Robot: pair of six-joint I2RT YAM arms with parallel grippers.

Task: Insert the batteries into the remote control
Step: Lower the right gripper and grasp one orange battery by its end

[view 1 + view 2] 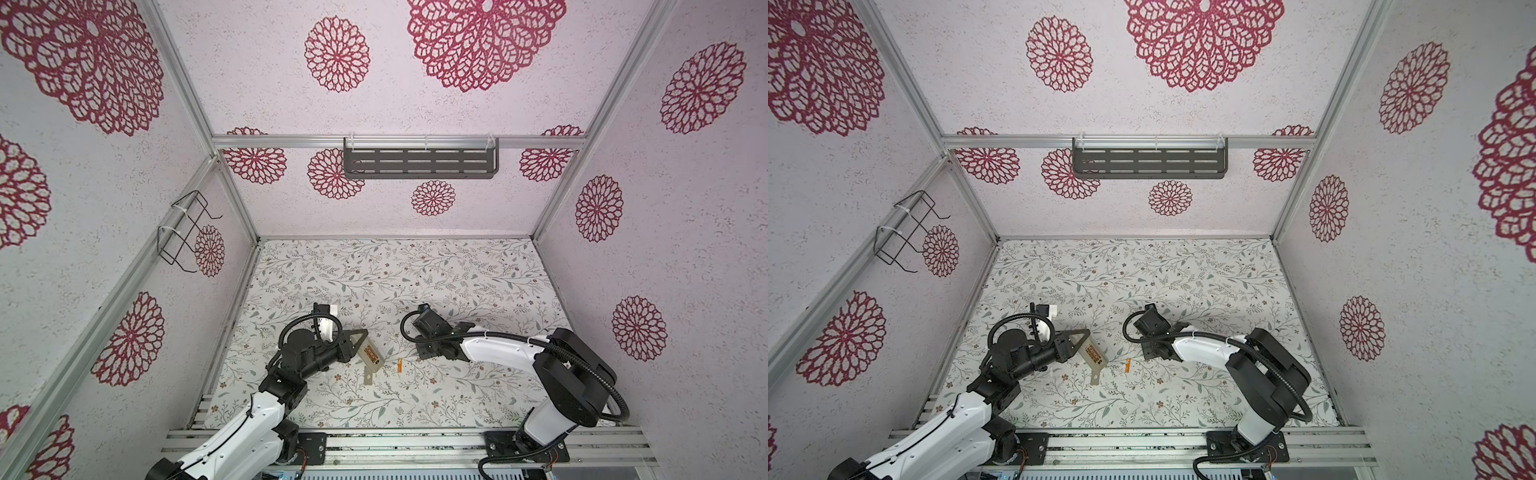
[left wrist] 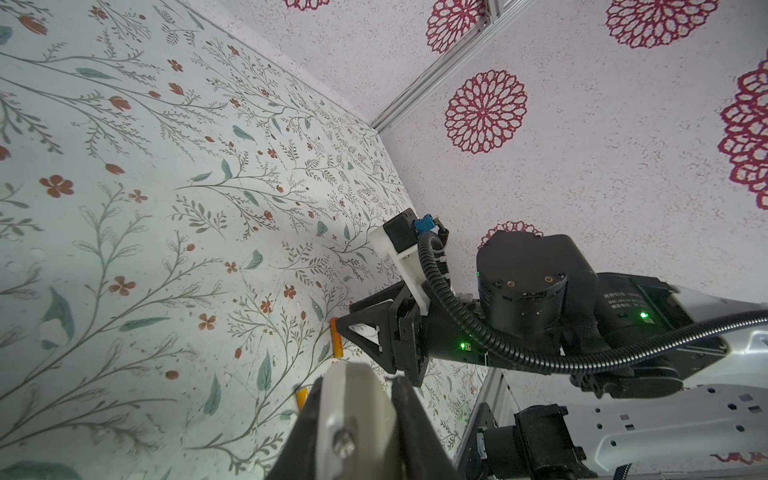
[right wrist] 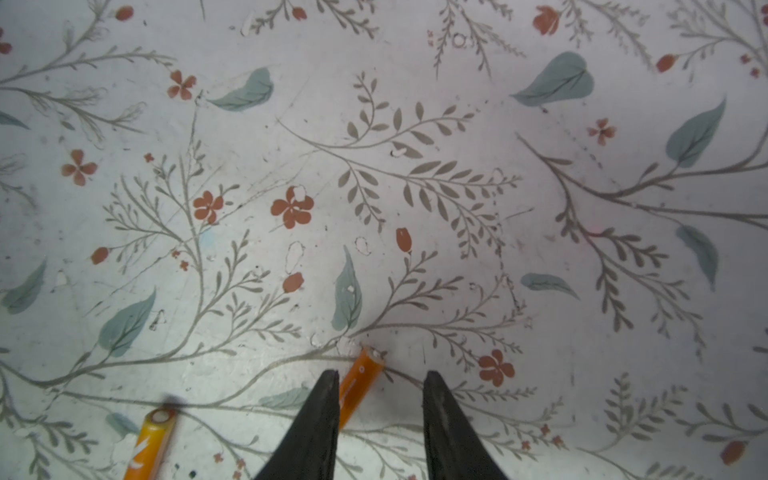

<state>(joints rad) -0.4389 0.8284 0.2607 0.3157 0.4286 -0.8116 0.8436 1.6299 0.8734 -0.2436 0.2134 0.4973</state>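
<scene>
Orange battery (image 3: 360, 384) lies on the flowered table (image 3: 415, 166) between the spread fingers of the right claw (image 3: 381, 376), just beside one finger, not pinched. Second battery (image 3: 151, 444) lies nearby. Left claw (image 2: 356, 380) pinches the remote (image 1: 371, 356), beige back up, left of both.

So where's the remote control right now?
In a top view the remote control is left of centre, towards the front, gripped by the left hand; an orange battery lies just to its right.
</scene>
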